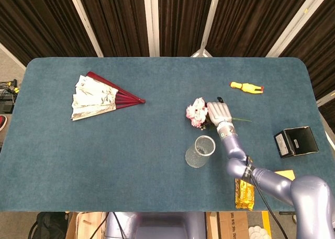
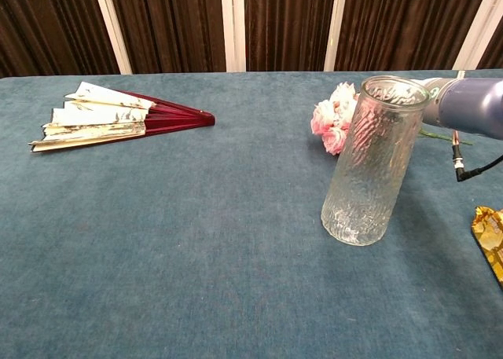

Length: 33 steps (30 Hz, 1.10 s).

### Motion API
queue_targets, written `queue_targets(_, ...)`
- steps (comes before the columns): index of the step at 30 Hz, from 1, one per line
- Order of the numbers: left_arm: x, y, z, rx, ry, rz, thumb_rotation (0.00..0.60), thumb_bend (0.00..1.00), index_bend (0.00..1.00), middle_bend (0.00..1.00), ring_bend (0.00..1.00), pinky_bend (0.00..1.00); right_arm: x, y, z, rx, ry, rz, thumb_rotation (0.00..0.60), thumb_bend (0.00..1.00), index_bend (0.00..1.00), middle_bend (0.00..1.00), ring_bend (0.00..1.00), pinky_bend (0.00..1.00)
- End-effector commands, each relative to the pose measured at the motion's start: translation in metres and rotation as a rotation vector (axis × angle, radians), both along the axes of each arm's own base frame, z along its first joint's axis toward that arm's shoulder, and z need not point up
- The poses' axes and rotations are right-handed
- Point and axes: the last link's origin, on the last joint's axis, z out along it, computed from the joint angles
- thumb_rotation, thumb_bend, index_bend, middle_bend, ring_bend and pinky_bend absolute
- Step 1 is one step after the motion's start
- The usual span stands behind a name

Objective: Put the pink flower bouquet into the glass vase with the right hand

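Note:
The pink flower bouquet (image 1: 197, 113) lies on the blue table (image 1: 131, 166), blooms to the left and green stem running right. In the chest view its blooms (image 2: 330, 123) peek out from behind the vase. My right hand (image 1: 220, 113) is over the stems just right of the blooms, fingers stretched away from me. I cannot tell whether it touches them. The glass vase (image 1: 200, 151) stands upright just in front of the bouquet, empty, and looms large in the chest view (image 2: 369, 163), where it hides the hand. My left hand does not show in either view.
A folding fan (image 1: 104, 97) lies open at the far left. A yellow rubber toy (image 1: 246, 87) is behind the hand. A black box (image 1: 296, 141) sits at the right edge, and a gold snack packet (image 1: 244, 193) lies under my right forearm.

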Motion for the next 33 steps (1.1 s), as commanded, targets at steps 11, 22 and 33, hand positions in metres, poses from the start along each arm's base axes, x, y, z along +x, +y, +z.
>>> queue_targets(11,0.000,0.000,0.002,-0.004,-0.010,-0.006,0.600,0.25,0.12,0.00,0.00,0.03,0.013,-0.014,0.069,-0.171,-0.353,-0.044,0.600,0.47,0.46,0.43,0.44,0.05)
queue_targets(22,0.003,0.000,0.001,-0.021,-0.036,-0.036,0.600,0.25,0.12,0.00,0.00,0.03,0.006,-0.009,0.187,-0.326,-0.833,-0.120,0.600,0.47,0.46,0.43,0.44,0.05)
queue_targets(33,0.006,-0.003,0.001,-0.056,-0.065,-0.074,0.600,0.25,0.12,0.00,0.00,0.03,0.052,0.051,0.254,-0.318,-1.144,-0.114,0.600,0.47,0.46,0.43,0.42,0.05)
